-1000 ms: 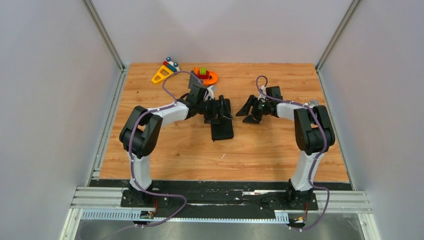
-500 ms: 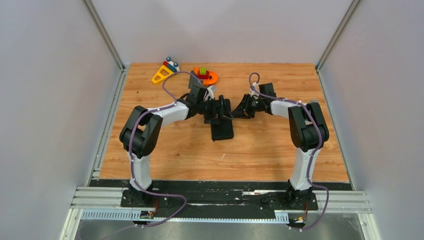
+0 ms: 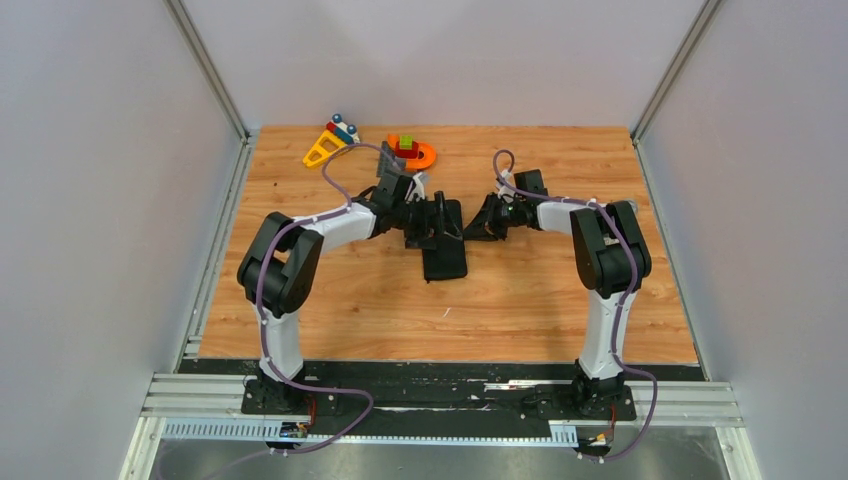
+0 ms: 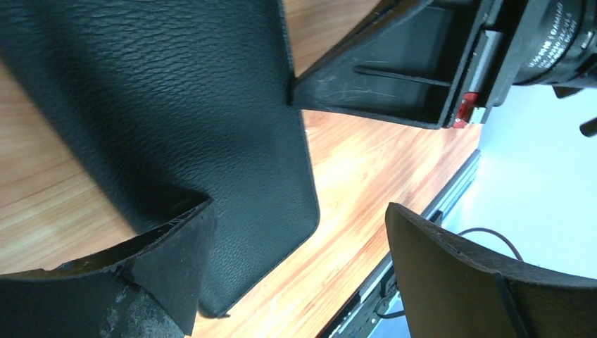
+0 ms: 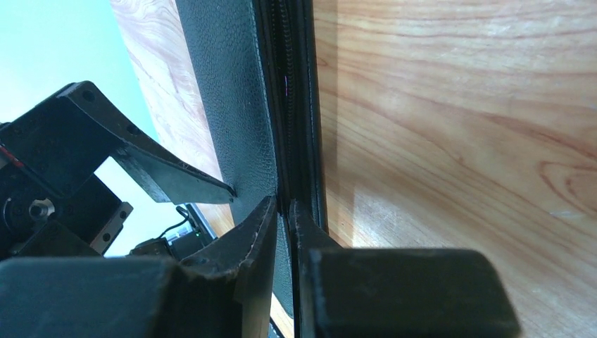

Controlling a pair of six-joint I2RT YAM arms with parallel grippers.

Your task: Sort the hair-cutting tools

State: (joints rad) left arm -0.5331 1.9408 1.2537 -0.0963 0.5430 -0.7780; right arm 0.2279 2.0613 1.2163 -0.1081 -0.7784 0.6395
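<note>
A black leather zip case (image 3: 446, 262) lies flat at the table's middle. My left gripper (image 3: 437, 222) hangs open over its far half. In the left wrist view (image 4: 299, 218) one finger hangs over the leather (image 4: 176, 105) and the other is off its edge over the wood. My right gripper (image 3: 478, 226) is at the case's right edge. In the right wrist view (image 5: 283, 211) its fingers are pressed together on the zipped edge of the case (image 5: 232, 84). The scissors and the comb are not in view.
Colourful toy blocks stand at the back left: a yellow triangle piece (image 3: 322, 150) and an orange ring with stacked blocks (image 3: 411, 152). Grey walls close in both sides. A metal rail (image 3: 440, 400) runs along the near edge behind the arm bases.
My right gripper has moved left from the open table to the case's right edge and closed there. My left gripper has stayed open over the case.
</note>
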